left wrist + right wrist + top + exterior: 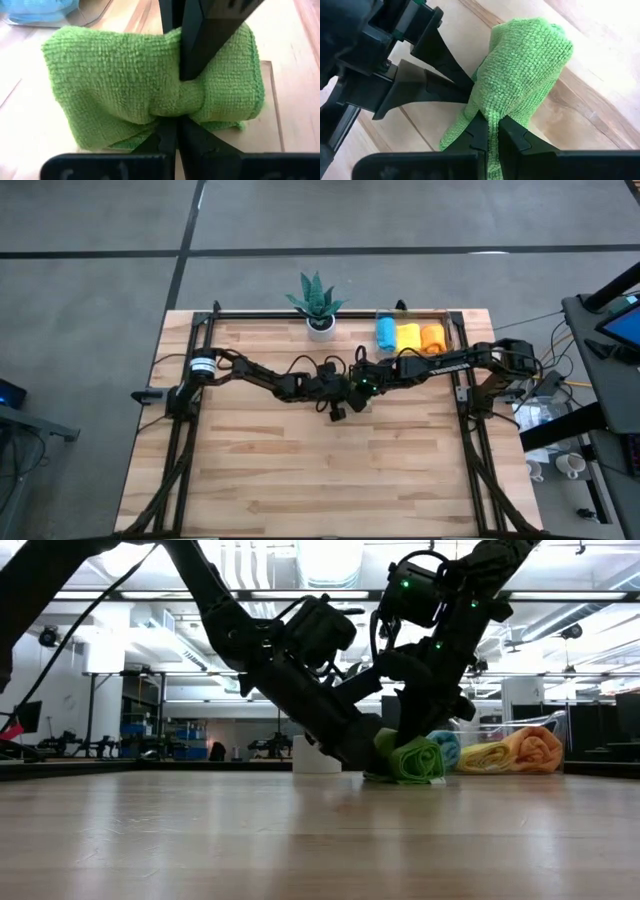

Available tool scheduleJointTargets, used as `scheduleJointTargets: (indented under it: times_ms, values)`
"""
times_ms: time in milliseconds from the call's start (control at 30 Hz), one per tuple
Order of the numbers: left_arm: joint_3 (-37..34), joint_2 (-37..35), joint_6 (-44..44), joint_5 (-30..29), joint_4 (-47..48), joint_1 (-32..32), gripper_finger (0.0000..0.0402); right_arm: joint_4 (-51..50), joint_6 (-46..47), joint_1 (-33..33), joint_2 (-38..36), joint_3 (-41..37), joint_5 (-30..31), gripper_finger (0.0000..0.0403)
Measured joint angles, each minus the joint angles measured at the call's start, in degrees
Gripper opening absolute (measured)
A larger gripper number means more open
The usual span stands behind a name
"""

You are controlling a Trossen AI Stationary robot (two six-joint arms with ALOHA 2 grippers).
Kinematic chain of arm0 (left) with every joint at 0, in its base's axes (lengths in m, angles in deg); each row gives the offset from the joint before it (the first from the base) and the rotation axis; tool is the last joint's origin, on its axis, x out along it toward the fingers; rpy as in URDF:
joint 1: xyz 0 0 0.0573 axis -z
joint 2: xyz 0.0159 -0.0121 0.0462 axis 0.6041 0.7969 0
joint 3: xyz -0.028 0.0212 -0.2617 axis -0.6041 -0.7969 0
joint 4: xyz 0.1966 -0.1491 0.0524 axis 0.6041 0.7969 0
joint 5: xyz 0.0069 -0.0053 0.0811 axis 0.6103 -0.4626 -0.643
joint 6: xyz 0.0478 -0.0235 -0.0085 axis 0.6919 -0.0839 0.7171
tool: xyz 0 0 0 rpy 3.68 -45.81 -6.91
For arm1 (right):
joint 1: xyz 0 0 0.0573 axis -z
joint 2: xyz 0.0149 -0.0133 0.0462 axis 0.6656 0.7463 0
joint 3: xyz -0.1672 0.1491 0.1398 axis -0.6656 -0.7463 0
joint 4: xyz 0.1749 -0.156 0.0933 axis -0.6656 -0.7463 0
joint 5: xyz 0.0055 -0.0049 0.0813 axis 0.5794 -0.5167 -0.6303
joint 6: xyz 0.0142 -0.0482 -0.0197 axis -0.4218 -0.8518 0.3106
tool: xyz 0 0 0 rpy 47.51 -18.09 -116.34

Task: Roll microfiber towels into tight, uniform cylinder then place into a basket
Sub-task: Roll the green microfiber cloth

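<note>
The green towel is lying rolled on the table, near the middle and toward the far edge, just in front of the basket. Both hands are pinching it at its waist: the left hand is clamped on the roll from one side, and the right hand is clamped on a fold of the same towel from the other. The basket is already holding blue, yellow and orange rolls, so little room appears to remain inside. Risk: the two hands are working almost touching, so an uneven pull could loosen the roll or bring the fingers into contact. The potted plant is standing near the lift path to the basket. Open table is available toward the near edge.
</note>
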Motion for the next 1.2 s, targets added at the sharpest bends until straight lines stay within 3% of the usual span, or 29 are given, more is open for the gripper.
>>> scheduleJointTargets:
  times_ms: [400,567,967,1200]
  values:
    - [-0.08,-3.07,-0.06,-3.81,8.97,0.07,0.0000,0.31,-0.20,0.00,0.02,-0.04,0.10,0.0013]
    - [-0.17,-3.61,-1.17,-9.81,11.28,0.07,0.0000,0.39,-0.20,0.00,0.02,-0.04,0.06,0.0013]
    - [-4.33,-3.54,0.44,-10.46,0.22,0.00,0.0000,0.94,-0.24,0.00,0.02,-0.04,0.01,0.0013]
    - [-4.66,-3.69,1.63,-10.42,-1.62,-0.25,0.0000,0.98,-0.42,0.00,0.02,-0.04,-0.14,0.0013]
